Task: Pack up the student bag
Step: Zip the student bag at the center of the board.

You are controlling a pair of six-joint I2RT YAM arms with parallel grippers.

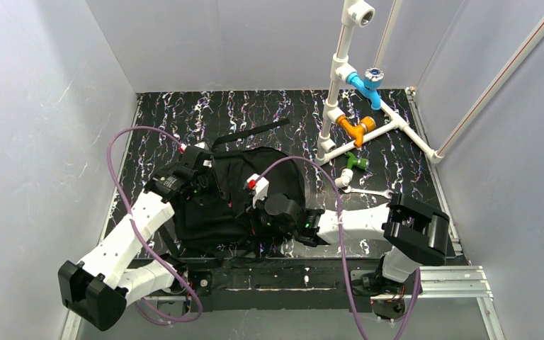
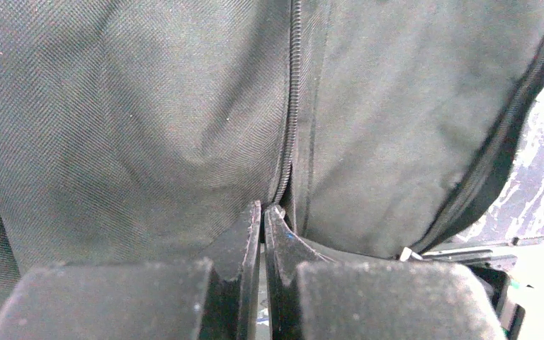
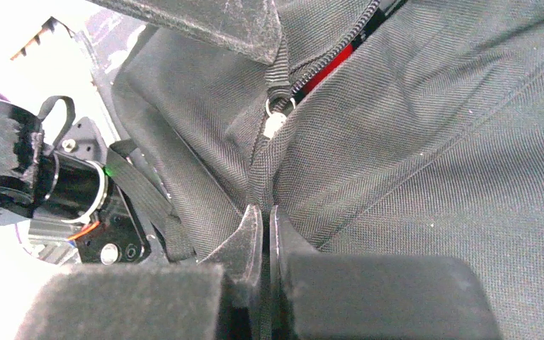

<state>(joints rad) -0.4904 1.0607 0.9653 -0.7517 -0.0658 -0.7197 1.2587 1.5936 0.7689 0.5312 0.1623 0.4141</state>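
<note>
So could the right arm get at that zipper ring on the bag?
Probably yes: the zipper ring sits just ahead of the jaws of the right arm, nothing between. But they are shut on the student bag and would have to let go first.

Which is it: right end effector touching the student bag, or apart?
Touching. The right wrist view shows the right end effector pinching webbing of the student bag.

A robotics lab cell: plain grey walls [image 1: 35, 127] box in a marbled black worktop [image 1: 255, 117], pipe rig [image 1: 358, 106] at 1 o'clock.
</note>
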